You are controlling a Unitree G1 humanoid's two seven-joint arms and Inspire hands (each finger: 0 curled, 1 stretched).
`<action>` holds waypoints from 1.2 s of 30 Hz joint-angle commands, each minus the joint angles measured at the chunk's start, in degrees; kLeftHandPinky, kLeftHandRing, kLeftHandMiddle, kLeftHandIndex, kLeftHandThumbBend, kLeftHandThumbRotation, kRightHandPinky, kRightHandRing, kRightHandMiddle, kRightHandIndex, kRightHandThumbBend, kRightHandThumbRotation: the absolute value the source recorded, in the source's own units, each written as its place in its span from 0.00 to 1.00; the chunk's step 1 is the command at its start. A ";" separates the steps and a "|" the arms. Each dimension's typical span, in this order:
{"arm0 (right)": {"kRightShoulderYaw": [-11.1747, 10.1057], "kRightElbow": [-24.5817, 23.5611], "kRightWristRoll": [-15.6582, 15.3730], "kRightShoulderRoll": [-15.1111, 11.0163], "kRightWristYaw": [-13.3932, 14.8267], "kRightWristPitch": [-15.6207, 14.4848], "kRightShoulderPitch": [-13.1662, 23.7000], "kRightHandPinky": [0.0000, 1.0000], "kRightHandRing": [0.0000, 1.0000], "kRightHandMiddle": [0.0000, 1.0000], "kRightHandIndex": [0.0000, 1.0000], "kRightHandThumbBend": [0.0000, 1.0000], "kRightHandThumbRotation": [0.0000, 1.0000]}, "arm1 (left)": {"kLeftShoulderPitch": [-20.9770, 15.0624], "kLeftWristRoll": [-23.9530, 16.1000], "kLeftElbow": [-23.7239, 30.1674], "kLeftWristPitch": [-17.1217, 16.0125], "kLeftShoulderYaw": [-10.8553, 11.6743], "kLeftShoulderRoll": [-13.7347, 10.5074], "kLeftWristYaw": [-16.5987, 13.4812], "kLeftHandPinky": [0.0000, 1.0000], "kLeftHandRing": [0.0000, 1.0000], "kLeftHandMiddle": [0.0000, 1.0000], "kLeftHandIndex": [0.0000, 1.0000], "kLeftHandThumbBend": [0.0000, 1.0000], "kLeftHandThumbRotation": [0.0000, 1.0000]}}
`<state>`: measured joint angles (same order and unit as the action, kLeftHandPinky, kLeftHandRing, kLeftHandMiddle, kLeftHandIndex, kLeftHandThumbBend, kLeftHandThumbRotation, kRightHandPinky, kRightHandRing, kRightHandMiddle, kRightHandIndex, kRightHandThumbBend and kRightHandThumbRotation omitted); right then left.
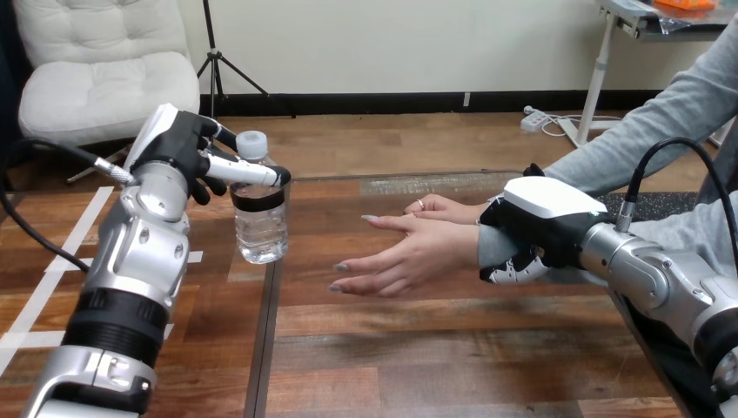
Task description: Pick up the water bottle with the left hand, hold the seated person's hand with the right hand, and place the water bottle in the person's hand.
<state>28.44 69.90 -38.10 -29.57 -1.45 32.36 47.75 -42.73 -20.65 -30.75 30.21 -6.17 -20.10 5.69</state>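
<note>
The clear plastic water bottle (260, 228), judged light, slippery and crushable, is held at its shoulder within the left hand's (178, 139) curled fingers (248, 172), the person's wrist (477, 239) within the right hand's (548, 213).

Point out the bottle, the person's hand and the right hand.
bottle (261, 228): head view, on its clear body.
person's hand (416, 254): head view, on its middle.
right hand (550, 202): head view, on its white back shell.
</note>
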 commanded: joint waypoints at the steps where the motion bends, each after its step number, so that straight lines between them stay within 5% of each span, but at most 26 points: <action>1: -2.30 -3.37 2.08 0.30 0.65 1.44 4.48 0.34 0.39 0.45 0.49 0.40 0.11 | -4.24 -0.74 3.80 -1.09 -0.80 -0.41 -0.25 0.16 0.23 0.32 0.47 0.62 0.00; 36: -2.34 -3.61 3.20 0.33 0.10 1.83 4.44 0.32 0.38 0.44 0.48 0.44 0.00 | -4.12 -0.82 3.95 -1.12 -0.65 -0.30 -0.43 0.17 0.24 0.32 0.48 0.61 0.00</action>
<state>28.35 69.70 -36.62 -29.33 -1.87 33.04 47.75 -42.73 -20.70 -30.75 30.20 -6.46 -19.46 5.80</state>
